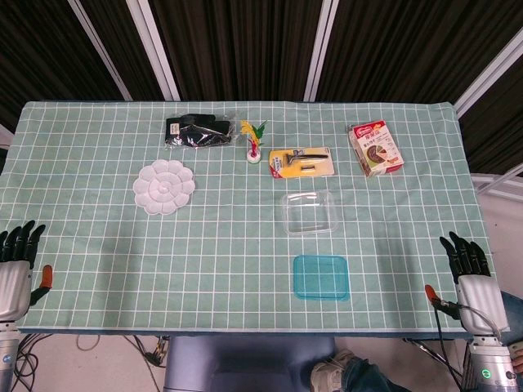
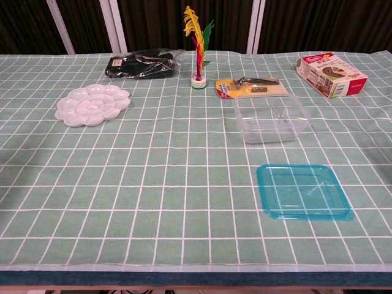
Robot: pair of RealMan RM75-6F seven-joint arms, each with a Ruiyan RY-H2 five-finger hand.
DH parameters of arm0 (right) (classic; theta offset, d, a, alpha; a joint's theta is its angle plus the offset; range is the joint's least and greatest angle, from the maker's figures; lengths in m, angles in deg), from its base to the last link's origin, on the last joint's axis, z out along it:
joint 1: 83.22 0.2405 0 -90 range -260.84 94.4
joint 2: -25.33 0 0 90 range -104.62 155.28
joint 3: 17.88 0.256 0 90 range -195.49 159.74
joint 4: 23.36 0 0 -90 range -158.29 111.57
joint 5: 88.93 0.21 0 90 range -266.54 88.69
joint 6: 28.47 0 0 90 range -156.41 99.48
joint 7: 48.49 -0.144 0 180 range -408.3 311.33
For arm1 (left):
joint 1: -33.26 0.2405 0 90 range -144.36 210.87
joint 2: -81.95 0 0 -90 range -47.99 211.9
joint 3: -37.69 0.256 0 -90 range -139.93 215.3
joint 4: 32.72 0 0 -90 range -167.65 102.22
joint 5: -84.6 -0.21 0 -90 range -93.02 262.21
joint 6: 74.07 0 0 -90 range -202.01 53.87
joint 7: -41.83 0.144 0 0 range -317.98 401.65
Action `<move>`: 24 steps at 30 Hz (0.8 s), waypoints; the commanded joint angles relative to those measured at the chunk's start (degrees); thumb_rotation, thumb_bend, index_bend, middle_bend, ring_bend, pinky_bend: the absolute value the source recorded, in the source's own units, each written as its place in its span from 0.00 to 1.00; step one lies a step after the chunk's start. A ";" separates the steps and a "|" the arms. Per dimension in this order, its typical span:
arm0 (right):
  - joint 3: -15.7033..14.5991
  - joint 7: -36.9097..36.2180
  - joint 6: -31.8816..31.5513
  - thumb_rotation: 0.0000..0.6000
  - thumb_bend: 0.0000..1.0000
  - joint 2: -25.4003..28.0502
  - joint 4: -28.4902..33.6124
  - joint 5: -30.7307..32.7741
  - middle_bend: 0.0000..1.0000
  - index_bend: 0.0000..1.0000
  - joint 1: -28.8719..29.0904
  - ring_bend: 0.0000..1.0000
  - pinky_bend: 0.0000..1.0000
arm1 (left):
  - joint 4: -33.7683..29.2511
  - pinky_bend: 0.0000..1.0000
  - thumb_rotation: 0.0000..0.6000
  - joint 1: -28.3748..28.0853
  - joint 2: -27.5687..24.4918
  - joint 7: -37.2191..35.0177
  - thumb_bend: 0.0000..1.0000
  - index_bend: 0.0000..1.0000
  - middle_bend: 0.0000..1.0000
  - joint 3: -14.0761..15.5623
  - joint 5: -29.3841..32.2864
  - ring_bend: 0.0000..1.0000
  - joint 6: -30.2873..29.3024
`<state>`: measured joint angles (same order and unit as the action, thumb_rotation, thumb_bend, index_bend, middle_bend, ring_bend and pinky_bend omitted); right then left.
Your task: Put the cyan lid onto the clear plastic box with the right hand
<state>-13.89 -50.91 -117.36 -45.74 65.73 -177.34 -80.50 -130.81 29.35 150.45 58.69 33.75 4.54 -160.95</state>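
Fingers (image 1: pixel 466 249) of the right hand (image 1: pixel 472 273) are extended, apart and grasp nothing, at the worktop's (image 1: pixel 98 269) near right edge. The left hand (image 1: pixel 16 265) is likewise released at the near left edge. The cyan lid (image 1: pixel 321 277) lies flat near the front. Just beyond it, apart, stands the clear plastic box (image 1: pixel 310 212), uncovered.

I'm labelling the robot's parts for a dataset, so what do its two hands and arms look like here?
Both hands look alike: black fingers on a silver-grey metallic body, with a small orange-red tip at the inner side. The left hand shows at the table's lower left corner, the right hand at the lower right, where thin dark cables run beside its wrist. The chest view shows neither.
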 commanded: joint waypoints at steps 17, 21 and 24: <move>-0.64 -1.98 1.91 1.00 0.33 1.93 2.49 0.56 0.00 0.00 0.24 0.00 0.00 | -0.12 0.00 1.00 0.33 -0.22 0.03 0.53 0.06 0.00 -0.17 0.55 0.00 -0.36; -0.84 -1.45 2.10 1.00 0.30 2.30 2.69 0.47 0.00 0.00 0.24 0.00 0.00 | -0.09 0.00 1.00 0.39 -0.23 -0.02 0.53 0.06 0.00 -0.15 0.46 0.00 -0.47; -1.30 -1.29 3.07 1.00 0.26 2.99 3.51 0.79 0.00 0.00 0.27 0.00 0.00 | -0.24 0.00 1.00 0.34 -0.21 0.11 0.53 0.06 0.00 -0.20 0.71 0.00 -0.30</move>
<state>-14.94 -52.26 -114.76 -43.08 68.85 -176.71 -80.25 -131.01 29.70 150.24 58.77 33.57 5.20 -161.28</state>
